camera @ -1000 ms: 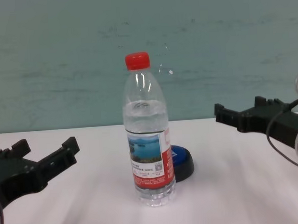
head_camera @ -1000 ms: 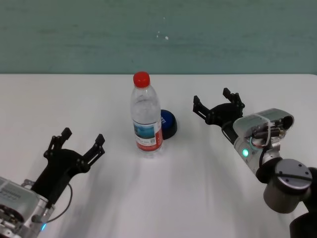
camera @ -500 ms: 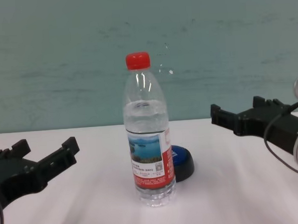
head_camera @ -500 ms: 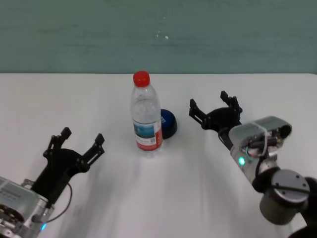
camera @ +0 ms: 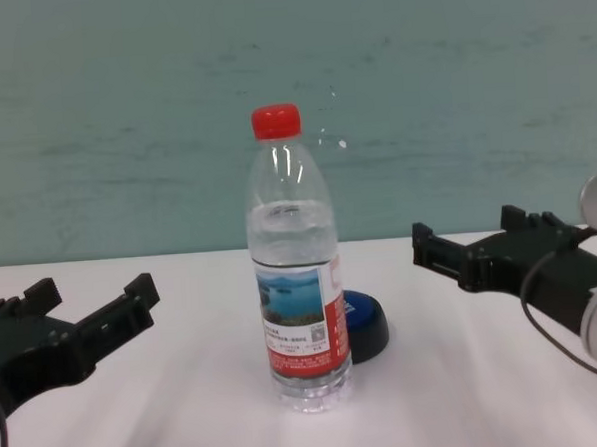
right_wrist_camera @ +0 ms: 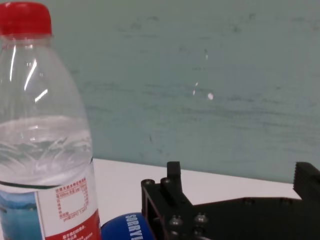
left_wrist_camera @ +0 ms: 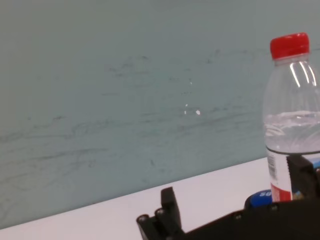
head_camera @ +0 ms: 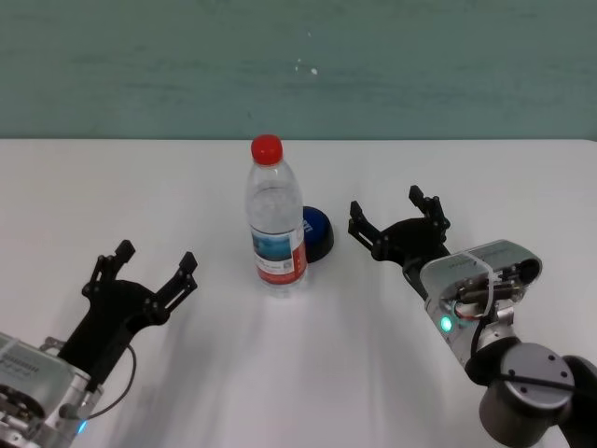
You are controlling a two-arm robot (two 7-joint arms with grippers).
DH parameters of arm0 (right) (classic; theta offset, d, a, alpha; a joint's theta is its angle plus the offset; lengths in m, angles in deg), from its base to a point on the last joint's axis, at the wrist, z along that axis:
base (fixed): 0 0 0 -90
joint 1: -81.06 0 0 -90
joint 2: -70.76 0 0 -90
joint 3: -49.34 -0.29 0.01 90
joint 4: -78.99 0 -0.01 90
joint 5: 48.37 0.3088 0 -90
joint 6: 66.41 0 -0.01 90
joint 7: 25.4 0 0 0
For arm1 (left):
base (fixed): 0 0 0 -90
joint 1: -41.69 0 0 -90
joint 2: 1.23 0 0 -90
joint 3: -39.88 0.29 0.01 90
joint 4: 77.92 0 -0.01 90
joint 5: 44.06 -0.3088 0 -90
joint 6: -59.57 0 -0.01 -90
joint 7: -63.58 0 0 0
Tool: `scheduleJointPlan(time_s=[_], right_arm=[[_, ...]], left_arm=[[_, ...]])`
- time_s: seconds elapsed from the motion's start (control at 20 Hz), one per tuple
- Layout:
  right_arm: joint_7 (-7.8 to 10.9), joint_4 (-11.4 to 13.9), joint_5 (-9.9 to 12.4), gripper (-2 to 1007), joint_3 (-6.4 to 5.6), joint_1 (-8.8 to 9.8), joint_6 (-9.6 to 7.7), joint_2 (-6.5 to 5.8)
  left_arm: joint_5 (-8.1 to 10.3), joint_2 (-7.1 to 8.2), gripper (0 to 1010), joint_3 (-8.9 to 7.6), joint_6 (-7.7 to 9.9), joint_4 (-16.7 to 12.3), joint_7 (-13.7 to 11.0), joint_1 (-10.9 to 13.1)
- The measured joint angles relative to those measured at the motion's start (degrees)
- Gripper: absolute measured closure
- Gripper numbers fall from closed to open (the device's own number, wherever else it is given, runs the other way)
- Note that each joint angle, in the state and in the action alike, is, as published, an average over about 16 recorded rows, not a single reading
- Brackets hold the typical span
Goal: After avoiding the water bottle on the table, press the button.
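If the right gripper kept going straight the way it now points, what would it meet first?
Probably nothing on the table: in the head view the right gripper, jaws open, points toward the far wall, passing right of the button and the bottle. Depth is uncertain, though.

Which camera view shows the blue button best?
The head view: the button shows its blue dome and black base behind the water bottle, near the open right gripper. The chest view shows about half of it. Both wrist views show only a blue sliver.
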Motion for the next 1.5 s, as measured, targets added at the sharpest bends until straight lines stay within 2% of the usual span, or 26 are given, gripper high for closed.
scheduleJointPlan(time_s=[0.6,1.05,1.5], right_arm=[[-0.95,2.8,-2.9,1,0.09,3.58,0.22,1.43],[-0.92,3.5,-3.2,1,-0.08,5.02,0.27,2.32],[-1.28,3.6,-3.0,1,-0.28,5.54,0.25,2.83]], left_arm=[[0.0,0.0,0,0.0,0.0,0.0,0.0,0.0],[0.0,0.0,0,0.0,0.0,0.0,0.0,0.0],[0.0,0.0,0,0.0,0.0,0.0,0.0,0.0]])
